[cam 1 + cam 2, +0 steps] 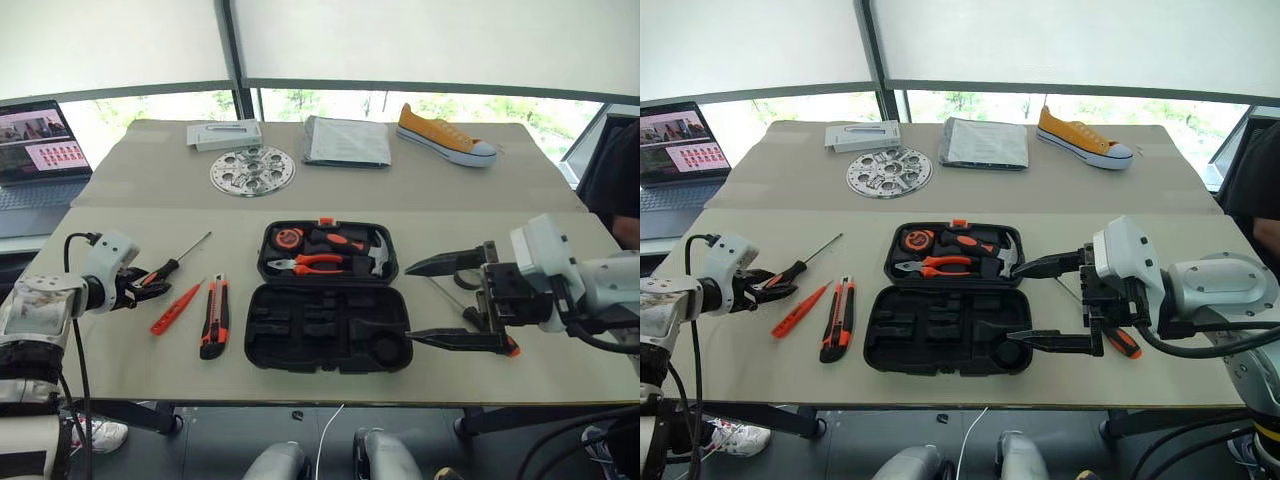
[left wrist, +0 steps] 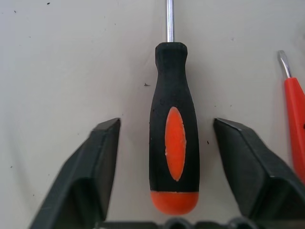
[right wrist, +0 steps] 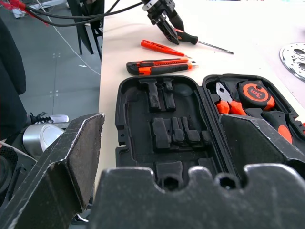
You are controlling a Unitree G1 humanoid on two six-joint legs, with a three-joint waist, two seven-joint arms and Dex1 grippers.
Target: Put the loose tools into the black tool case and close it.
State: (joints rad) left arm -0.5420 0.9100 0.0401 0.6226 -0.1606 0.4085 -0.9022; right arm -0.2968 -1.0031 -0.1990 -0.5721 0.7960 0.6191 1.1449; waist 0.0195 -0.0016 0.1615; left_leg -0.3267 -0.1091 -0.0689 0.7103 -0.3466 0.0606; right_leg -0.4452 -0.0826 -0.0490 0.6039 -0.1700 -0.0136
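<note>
The black tool case (image 1: 262,340) lies open mid-table, with pliers (image 1: 318,264), a hammer and a tape measure in its far half. My left gripper (image 2: 167,122) is open, its fingers either side of a black-and-orange screwdriver (image 1: 165,270) without touching the handle (image 2: 174,129). A slim orange screwdriver (image 1: 175,308) and an orange-black utility knife (image 1: 214,318) lie between that one and the case. My right gripper (image 1: 412,302) is wide open and empty, hovering at the case's right edge. Another black-and-orange screwdriver (image 1: 1122,343) lies partly hidden under it.
On the far table are a perforated metal disc (image 1: 252,170), a grey flat box (image 1: 225,134), a grey pouch (image 1: 347,140) and a yellow shoe (image 1: 445,135). A laptop (image 1: 35,150) sits far left. A person in dark clothing (image 1: 620,180) is at the right edge.
</note>
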